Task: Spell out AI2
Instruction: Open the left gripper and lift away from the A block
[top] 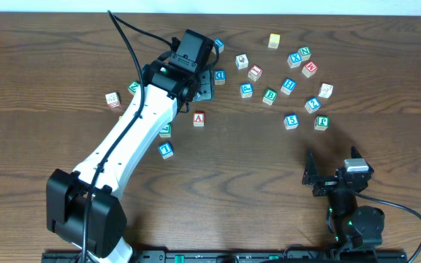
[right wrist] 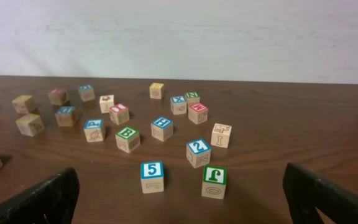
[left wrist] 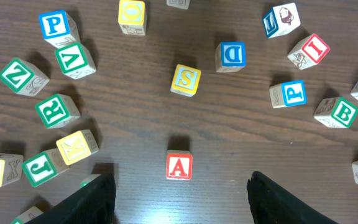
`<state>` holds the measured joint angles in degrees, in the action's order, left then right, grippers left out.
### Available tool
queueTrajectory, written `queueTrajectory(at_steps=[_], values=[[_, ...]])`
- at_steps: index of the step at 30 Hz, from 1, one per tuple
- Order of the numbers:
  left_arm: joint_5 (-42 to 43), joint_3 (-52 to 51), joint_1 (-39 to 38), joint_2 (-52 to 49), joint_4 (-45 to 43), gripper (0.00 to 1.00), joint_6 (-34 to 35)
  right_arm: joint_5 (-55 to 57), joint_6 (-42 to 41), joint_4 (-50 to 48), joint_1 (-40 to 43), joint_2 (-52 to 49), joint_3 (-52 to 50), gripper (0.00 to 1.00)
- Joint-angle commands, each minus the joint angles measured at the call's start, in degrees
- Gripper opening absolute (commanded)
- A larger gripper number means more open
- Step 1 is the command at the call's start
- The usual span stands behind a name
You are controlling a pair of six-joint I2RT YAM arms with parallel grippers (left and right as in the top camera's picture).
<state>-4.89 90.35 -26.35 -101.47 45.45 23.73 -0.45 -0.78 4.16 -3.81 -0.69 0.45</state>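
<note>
The red-framed A cube (top: 199,118) (left wrist: 179,166) lies alone on the table, just ahead of the gap between my left fingers. My left gripper (top: 199,86) (left wrist: 182,194) hovers above it, open and holding nothing. The red-framed I cube (top: 255,71) (left wrist: 314,50) (right wrist: 119,111) sits further right among other cubes. Towards the right side stands the blue-framed 2 cube (top: 312,104) (right wrist: 198,148), behind a blue 5 (right wrist: 152,171) and a green J (right wrist: 214,176). My right gripper (top: 332,166) (right wrist: 179,200) hovers near the front right, open wide and empty, short of those cubes.
Several more letter cubes are scattered around: a yellow S (left wrist: 185,79) and a blue D (left wrist: 232,55) just beyond the A, green R (left wrist: 57,110), V and N at the left, and blue P (left wrist: 294,93) and green B (left wrist: 342,112) at the right.
</note>
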Motion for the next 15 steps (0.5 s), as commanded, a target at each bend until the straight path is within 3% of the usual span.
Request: queueTrajectory(at_steps=[1, 15], values=[[-0.7, 1.2, 0.3, 1.1, 1.0, 0.67, -0.8, -0.2, 0.7, 0.2, 0.4, 0.3, -0.1, 0.99], [-0.1, 1.2, 2.8, 1.6, 3.5, 0.68, -0.8, -0.2, 0.7, 0.2, 0.4, 0.3, -0.1, 0.99]])
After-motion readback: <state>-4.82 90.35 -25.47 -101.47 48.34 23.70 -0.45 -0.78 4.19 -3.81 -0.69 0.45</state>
